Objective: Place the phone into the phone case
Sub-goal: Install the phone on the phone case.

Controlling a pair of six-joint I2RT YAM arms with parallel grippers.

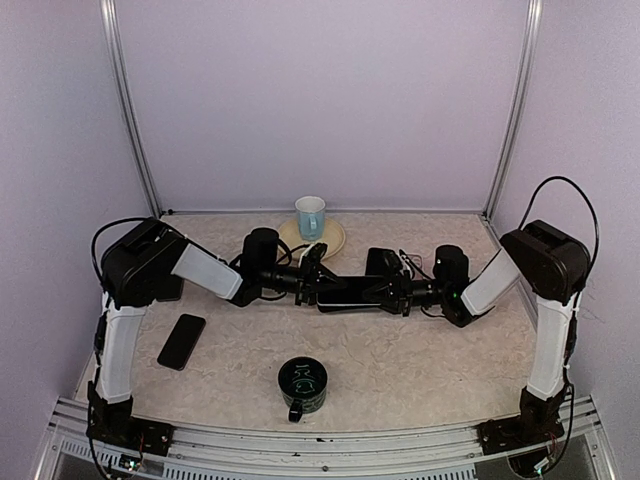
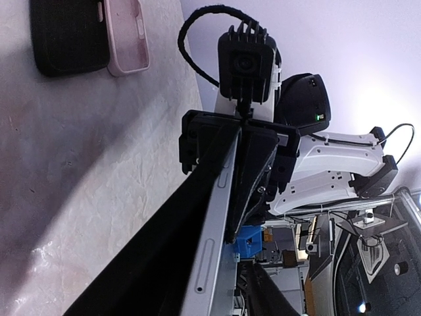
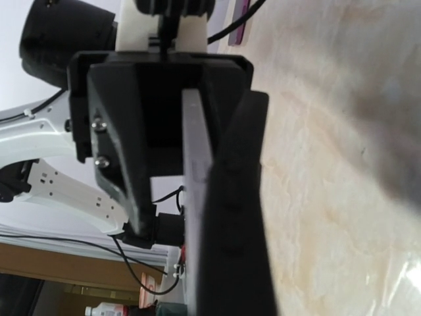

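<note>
Closest to both wrist cameras is the phone (image 1: 345, 294), a dark slab with a grey side rail. It is held off the table (image 1: 450, 350) above the middle of the surface, somewhat nearer the far edge. It runs lengthwise from left to right between the two arms.

The right gripper (image 2: 231, 184) is clamped on the phone's right end. The left wrist view shows one black finger plate flat against each face, with the grey rail passing between them. The left gripper (image 1: 318, 283) is at the phone's left end. The jaws stand around that end, slightly off it.

Two cases lie flat just behind the right gripper, toward the far edge. The black case (image 1: 383, 262) is the nearer to the phone. The pink case (image 2: 128, 33) lies just beside it on the right.

A light blue mug (image 1: 310, 215) stands upright on a yellow plate (image 1: 333, 240) at the middle of the far edge. A dark green mug (image 1: 302, 384) stands upright at the middle of the near edge, handle toward that edge. A black flat slab (image 1: 181, 341) lies near the left edge, toward the near-left corner; phone or case cannot be told.
</note>
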